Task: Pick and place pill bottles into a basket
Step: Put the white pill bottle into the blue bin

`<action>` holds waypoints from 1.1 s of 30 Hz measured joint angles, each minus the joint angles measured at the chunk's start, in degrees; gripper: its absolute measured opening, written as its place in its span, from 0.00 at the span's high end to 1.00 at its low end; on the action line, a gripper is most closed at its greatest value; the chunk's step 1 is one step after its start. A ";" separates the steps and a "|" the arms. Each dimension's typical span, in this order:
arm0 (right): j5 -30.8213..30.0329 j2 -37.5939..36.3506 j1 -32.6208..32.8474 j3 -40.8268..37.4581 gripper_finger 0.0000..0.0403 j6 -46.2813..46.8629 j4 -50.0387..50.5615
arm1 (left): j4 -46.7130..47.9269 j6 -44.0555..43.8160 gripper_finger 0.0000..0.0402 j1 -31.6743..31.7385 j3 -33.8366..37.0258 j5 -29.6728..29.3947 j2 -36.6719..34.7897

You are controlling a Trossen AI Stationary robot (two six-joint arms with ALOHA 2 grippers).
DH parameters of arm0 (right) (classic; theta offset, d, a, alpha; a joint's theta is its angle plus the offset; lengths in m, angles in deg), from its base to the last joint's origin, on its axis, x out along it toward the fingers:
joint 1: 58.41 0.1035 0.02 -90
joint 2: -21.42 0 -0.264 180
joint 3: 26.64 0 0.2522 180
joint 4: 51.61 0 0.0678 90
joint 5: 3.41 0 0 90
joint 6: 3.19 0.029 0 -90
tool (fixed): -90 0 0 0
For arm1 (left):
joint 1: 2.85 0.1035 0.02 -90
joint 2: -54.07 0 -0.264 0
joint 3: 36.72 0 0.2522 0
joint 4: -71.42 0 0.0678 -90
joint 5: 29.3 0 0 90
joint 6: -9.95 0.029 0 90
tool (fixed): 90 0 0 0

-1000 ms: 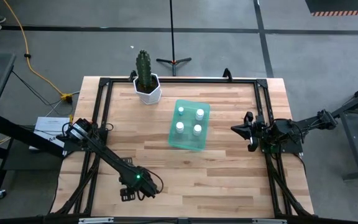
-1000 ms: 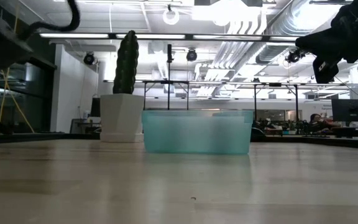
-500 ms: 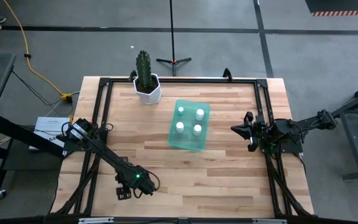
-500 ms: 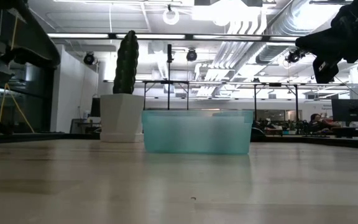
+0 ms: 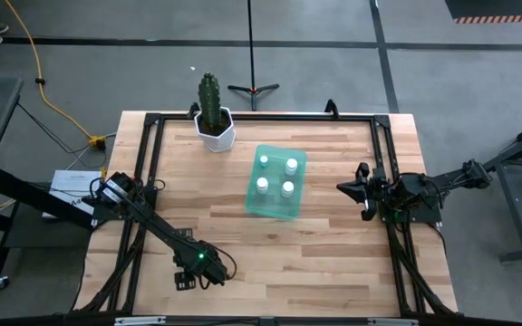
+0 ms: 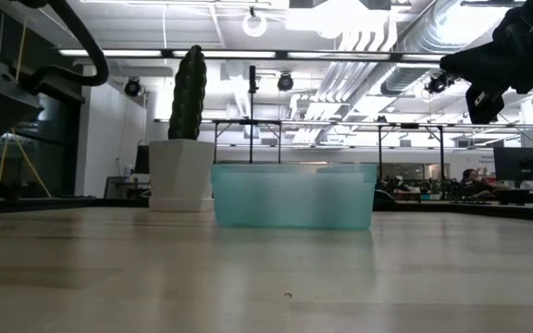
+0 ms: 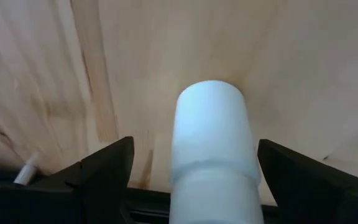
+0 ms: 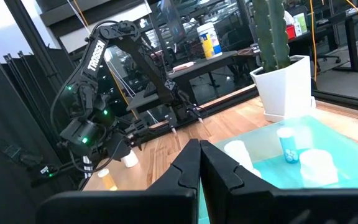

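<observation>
While four pill bottles (image 5: 275,176) already stood in the basket (image 5: 277,206) near the desk's middle, a fifth pill bottle (image 7: 215,143) was recorded between the fingers (image 7: 107,165) of the left end effector (image 5: 188,281), low over the near left part of the desk (image 5: 315,254).

- Left end effector: fingers set wide either side of the bottle, with clear gaps visible in the left wrist view; no grip was made out. The bottle appeared to stand upright, base end away from the camera.
- Right end effector (image 5: 362,192): held raised at the right edge, fingers pressed together, idle.
- Cactus pot (image 5: 215,129): at the far left, apart from the basket.

Step judged in hand: grasping the fifth bottle. It would be best closed upon at the body's middle, squarely and slowly, since a round bottle could tip over. A lift well above the basket's rim was judged advisable, with release over the vacant part, clear of the standing bottles.
</observation>
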 joint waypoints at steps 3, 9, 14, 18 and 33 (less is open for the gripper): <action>0.00 0.01 0.01 0.00 1.00 0.00 0.00 | -0.68 0.37 0.10 -0.01 0.00 0.01 0.00; 0.00 0.02 0.00 0.02 1.00 0.00 -0.02 | -0.86 0.41 0.23 0.02 0.00 0.10 0.00; 0.00 0.00 0.00 0.01 1.00 0.00 -0.02 | -0.79 1.64 0.36 0.01 0.00 1.41 0.00; 0.00 0.00 0.02 0.00 1.00 -0.13 -0.02 | -0.03 2.34 0.46 0.02 0.00 1.64 0.00; 0.00 0.02 0.00 0.01 1.00 -0.17 0.21 | 12.85 15.00 0.44 5.04 -3.76 -1.26 -5.87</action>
